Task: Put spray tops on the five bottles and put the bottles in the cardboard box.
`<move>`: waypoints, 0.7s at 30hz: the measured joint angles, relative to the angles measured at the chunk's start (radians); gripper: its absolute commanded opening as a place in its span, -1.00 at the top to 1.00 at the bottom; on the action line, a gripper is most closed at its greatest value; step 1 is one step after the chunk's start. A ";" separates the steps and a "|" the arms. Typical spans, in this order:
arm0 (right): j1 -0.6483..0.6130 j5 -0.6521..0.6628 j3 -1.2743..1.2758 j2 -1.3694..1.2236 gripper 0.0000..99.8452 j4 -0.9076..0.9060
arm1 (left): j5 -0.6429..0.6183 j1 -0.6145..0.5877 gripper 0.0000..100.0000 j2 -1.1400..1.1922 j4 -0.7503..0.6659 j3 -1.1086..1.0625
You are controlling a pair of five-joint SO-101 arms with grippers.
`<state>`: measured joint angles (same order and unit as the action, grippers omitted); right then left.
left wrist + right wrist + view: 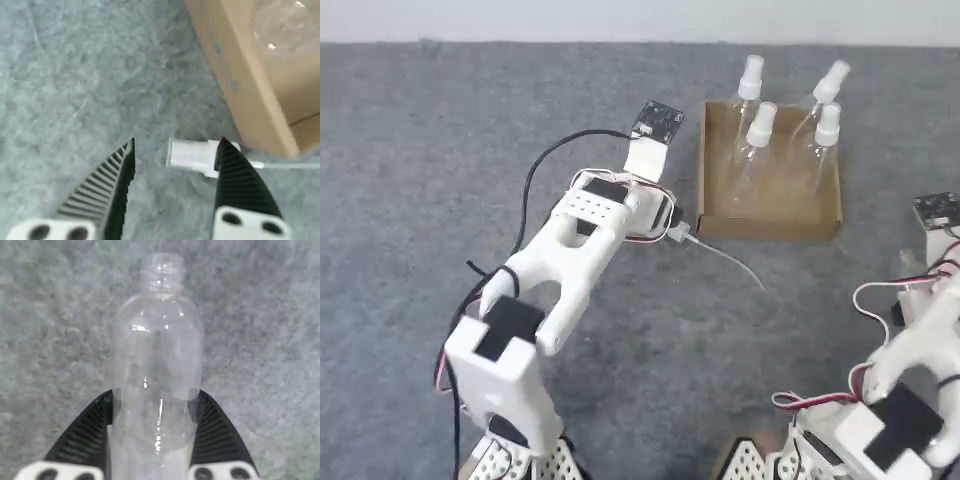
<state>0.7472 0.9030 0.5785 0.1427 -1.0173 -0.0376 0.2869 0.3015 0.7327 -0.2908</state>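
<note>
A white spray top (192, 154) with a thin dip tube lies on the grey carpet beside the cardboard box (235, 85). My left gripper (177, 145) is open just above it, one finger (240, 180) over its tube end. From above, the spray top (682, 233) sits at the box's near left corner, its tube (735, 263) trailing right. Several clear bottles (758, 135) with spray tops stand in the cardboard box (770, 228). My right gripper (155, 400) is shut on a clear bottle (157, 340) with a bare threaded neck.
Grey carpet covers the table. The left arm (575, 250) stretches from the front left toward the box. The right arm (920, 340) stands at the front right edge. Open carpet lies between the two arms and left of the box.
</note>
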 measured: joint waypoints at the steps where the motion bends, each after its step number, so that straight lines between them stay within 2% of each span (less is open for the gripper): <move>1: 0.000 0.000 0.000 -0.003 0.97 0.000 | 0.000 0.000 0.54 0.012 0.000 0.006; 7: -0.002 0.000 0.000 -0.005 0.97 0.000 | -0.003 0.035 0.54 0.020 0.015 0.012; 21: -0.002 0.000 0.000 -0.005 0.97 0.000 | 0.097 0.023 0.54 0.014 0.247 0.043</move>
<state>0.7457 0.9030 0.5785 0.1381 -1.0173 0.0591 0.3099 0.3153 0.9797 -0.2478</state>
